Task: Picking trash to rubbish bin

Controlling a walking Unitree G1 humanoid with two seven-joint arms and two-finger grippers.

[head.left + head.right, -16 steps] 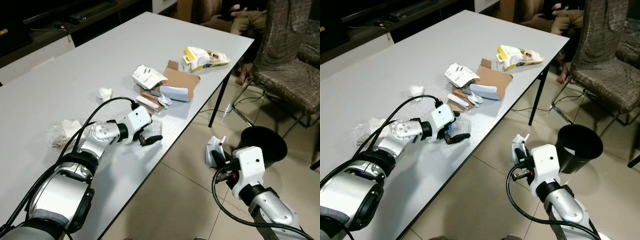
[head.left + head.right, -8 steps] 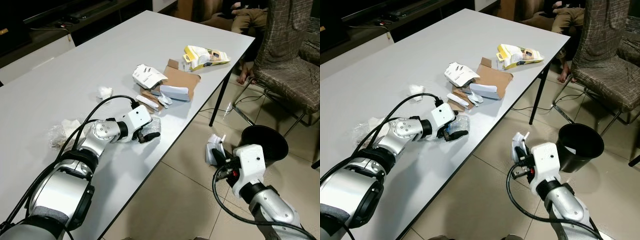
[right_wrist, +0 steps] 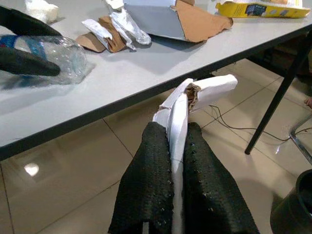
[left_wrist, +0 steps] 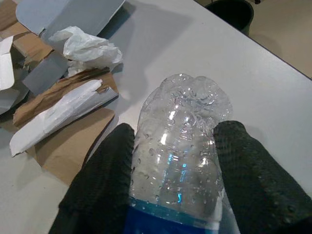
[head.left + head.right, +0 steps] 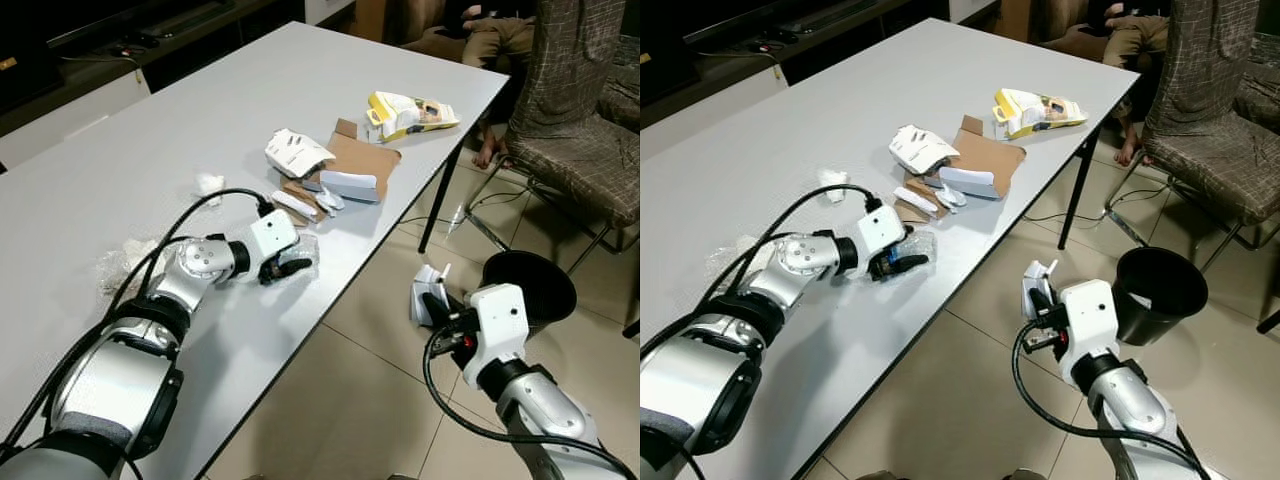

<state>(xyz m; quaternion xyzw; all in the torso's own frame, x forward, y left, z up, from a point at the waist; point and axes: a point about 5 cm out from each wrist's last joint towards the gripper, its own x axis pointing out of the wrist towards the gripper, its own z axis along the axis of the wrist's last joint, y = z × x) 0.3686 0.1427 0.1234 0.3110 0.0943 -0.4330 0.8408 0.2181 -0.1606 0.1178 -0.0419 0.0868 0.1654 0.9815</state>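
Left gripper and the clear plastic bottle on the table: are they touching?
Touching. The left wrist view shows both black fingers pressed against the sides of the clear plastic bottle, with the left gripper closed around it.

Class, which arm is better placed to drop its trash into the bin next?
Right: its tool already pinches white cardboard over the floor beside the black bin. The left tool grips a bottle on the table.

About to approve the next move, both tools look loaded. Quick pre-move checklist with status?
1. Left tool around the clear plastic bottle, a finger on each side: ok.
2. Bottle lifted off the table: not ok, it lies near the edge.
3. Right tool pinching the white card scrap: ok.
4. Black bin upright, mouth open, on the floor beside the right arm: ok.
5. Scrap over the bin: not ok, it is short of the rim.
6. Bin's fill level: cannot tell.
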